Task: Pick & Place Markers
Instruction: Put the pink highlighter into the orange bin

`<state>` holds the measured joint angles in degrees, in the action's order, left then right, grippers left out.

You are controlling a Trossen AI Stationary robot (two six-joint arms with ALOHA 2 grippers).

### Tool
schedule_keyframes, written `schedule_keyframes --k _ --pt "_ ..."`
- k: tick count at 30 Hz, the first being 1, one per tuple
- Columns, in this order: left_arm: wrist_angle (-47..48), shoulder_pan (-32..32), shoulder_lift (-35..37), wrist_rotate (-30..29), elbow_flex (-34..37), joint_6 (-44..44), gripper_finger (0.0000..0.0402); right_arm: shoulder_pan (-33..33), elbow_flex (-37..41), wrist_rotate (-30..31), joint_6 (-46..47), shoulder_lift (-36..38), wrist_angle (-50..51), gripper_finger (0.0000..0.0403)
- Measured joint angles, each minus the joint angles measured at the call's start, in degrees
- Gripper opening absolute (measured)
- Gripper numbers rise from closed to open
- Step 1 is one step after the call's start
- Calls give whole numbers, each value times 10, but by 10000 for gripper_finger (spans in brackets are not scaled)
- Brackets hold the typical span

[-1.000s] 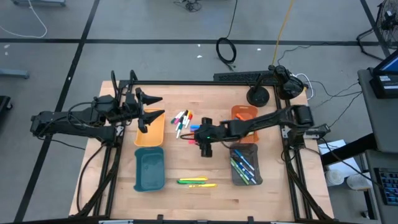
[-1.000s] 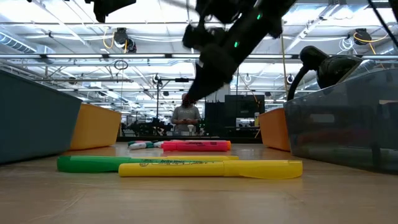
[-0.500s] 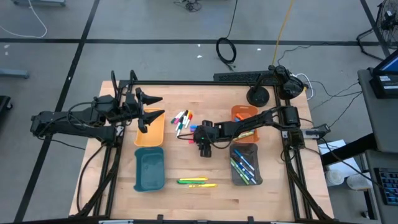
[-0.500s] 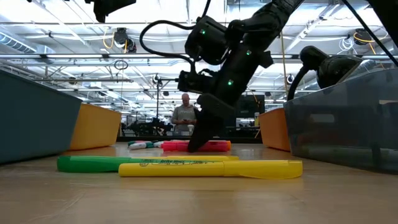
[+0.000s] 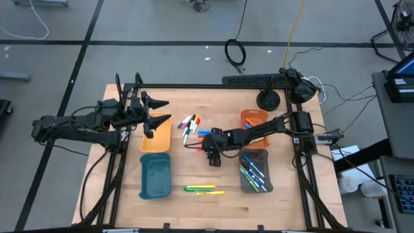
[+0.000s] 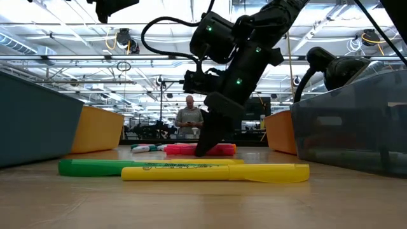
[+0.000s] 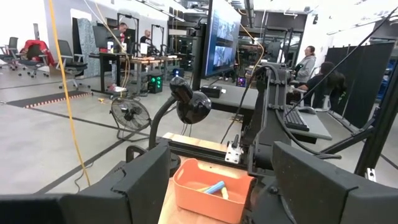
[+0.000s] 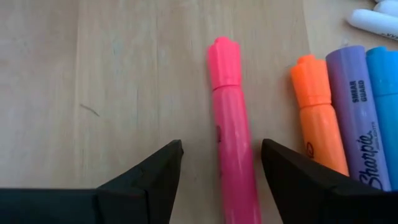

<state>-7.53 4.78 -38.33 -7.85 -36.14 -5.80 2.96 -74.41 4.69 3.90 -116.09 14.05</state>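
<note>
A pink highlighter (image 8: 233, 143) lies flat on the wooden table, beside orange (image 8: 320, 118), purple (image 8: 354, 118) and blue (image 8: 382, 106) ones. My right gripper (image 8: 221, 152) is open and slants down over it at the table's middle (image 5: 206, 142). One finger stands on each side of the pink barrel without touching it. In the low view its fingertips (image 6: 205, 147) hang just in front of the pink highlighter (image 6: 224, 149). Thin white markers (image 5: 189, 124) lie farther back. My left gripper (image 5: 160, 111) waits open, raised above the yellow tray (image 5: 155, 137).
A teal tray (image 5: 155, 176) sits near left. An orange tray (image 5: 253, 118) stands at the far right, and a clear tray (image 5: 255, 171) holding several markers lies nearer. A green (image 6: 95, 166) and two yellow highlighters (image 6: 216, 172) lie near the front edge. A black lamp base (image 5: 268, 99) stands at the back.
My right gripper has come down toward the pink highlighter and tipped more steeply downward. Its fingers now reach almost to the table and have stayed open. No marker has moved.
</note>
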Motion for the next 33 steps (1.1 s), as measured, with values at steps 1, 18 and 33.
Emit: schedule_keyframes --k 1,18,33 --pt "0 0 0 0 0 0 282 1 0 1 0 0 -1 212" --pt "0 0 0 0 0 0 282 1 1 0 1 -1 -1 205" --pt "0 0 0 0 0 0 282 2 2 -2 -1 -1 0 144"
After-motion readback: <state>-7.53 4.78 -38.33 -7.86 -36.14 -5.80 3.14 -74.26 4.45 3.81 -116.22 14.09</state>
